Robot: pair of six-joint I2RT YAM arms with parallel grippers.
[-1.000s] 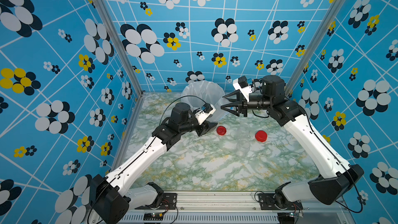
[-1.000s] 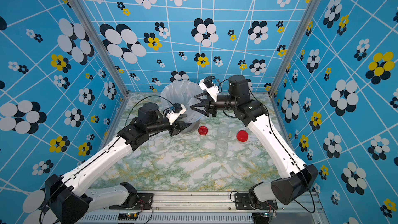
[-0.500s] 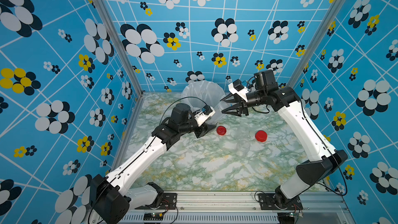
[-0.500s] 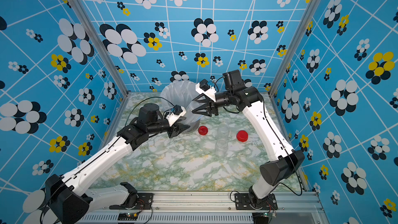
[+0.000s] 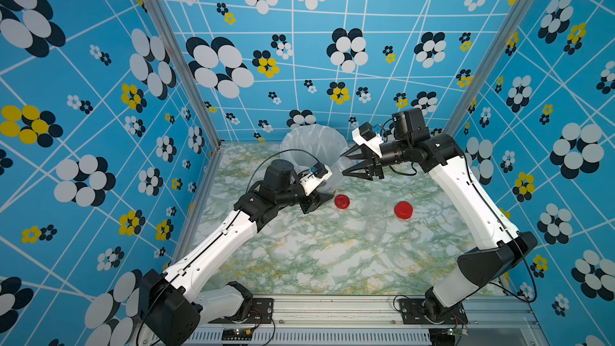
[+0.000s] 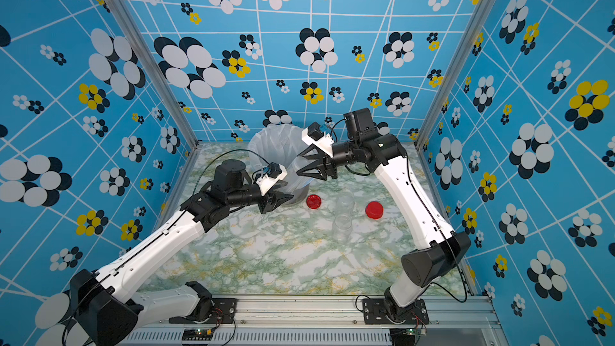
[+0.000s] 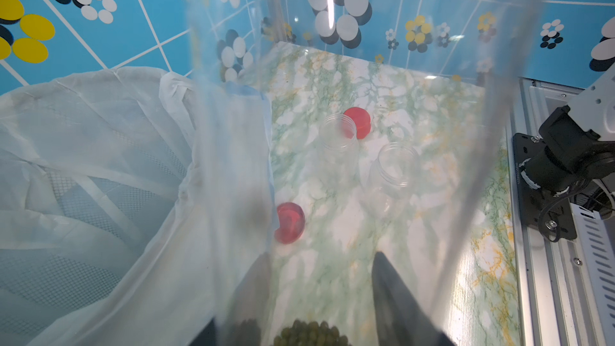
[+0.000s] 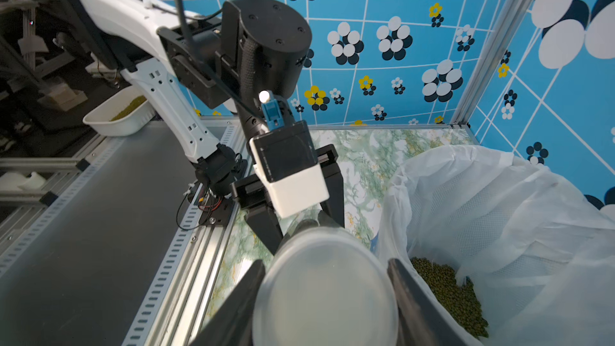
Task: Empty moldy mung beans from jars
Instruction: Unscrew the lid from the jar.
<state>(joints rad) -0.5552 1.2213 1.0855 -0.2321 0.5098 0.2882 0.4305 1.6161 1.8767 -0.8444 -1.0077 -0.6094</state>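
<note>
My left gripper (image 5: pixel 319 199) (image 6: pixel 283 199) is shut on the base of a slim clear jar (image 5: pixel 336 176) (image 6: pixel 299 176), held tilted beside the bucket. In the left wrist view its fingers (image 7: pixel 389 294) clamp the jar wall, with mung beans (image 7: pixel 311 334) lying at the jar's bottom. My right gripper (image 5: pixel 344 163) (image 8: pixel 326 262) is shut on the clear whitish lid (image 8: pixel 324 291) at that jar's mouth. Two open, empty jars (image 5: pixel 376 199) (image 5: pixel 376 226) stand on the table. More mung beans (image 8: pixel 449 294) lie inside the bag.
The bucket lined with a white bag (image 5: pixel 309 141) (image 6: pixel 276 141) stands at the back, just behind the held jar. Two red lids (image 5: pixel 342 201) (image 5: pixel 403 210) lie on the marble table (image 5: pixel 299 261) near the empty jars. Blue patterned walls close in three sides.
My right arm has changed pose, its wrist turning and its lower links swinging inward while the gripper stays on the lid. The left arm and the jar have hardly moved.
</note>
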